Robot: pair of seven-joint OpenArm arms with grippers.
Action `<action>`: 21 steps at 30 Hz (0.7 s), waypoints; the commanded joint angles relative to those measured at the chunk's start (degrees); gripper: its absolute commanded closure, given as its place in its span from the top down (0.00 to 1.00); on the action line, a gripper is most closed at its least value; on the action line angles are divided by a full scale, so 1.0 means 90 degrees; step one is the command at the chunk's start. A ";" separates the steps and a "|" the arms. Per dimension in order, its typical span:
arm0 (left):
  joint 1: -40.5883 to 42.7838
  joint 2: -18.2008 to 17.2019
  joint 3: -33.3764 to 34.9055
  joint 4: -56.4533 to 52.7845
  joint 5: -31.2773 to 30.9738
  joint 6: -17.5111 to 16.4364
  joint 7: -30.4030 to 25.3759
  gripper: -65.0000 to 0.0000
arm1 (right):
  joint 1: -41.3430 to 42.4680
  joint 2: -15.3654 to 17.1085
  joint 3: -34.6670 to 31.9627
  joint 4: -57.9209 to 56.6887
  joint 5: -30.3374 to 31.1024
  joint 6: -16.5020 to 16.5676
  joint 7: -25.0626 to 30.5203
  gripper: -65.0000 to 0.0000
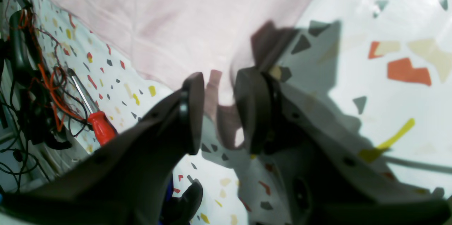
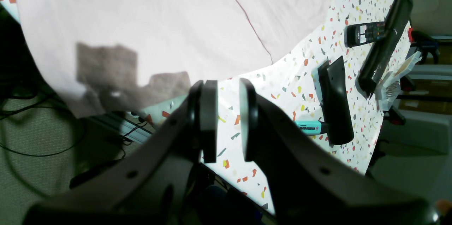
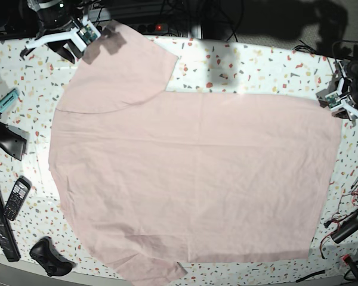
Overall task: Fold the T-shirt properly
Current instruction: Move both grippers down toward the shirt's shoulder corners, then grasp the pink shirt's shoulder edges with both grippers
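Note:
The T-shirt [image 3: 191, 173] is pale pink and lies spread flat, plain side up, covering most of the speckled table. In the left wrist view, my left gripper [image 1: 220, 80] sits low at the T-shirt's [image 1: 176, 23] corner. Its jaws stand apart, with the tip of the cloth in the gap between them. The base view places this gripper [image 3: 337, 101] at the shirt's right edge. My right gripper [image 2: 227, 83] hovers over bare table beside a sleeve of the T-shirt [image 2: 159, 23]. Its jaws are narrowly open and hold nothing. It appears at the far left [image 3: 86, 33] in the base view.
A red-handled screwdriver [image 1: 102, 128] and tangled cables [image 1: 31, 76] lie near the left gripper. Near the right gripper are a remote [image 2: 365, 32], a long black bar [image 2: 383, 45], a black wedge [image 2: 335, 101] and a teal marker [image 2: 309, 126]. A game controller [image 3: 48, 256] sits at the front left.

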 commanded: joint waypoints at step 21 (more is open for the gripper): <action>-0.0032 -0.0124 -0.0041 0.0024 0.0022 -0.0053 -0.0141 0.00 | -0.0012 0.0056 0.0024 0.0107 -0.0481 -0.0085 0.0002 0.41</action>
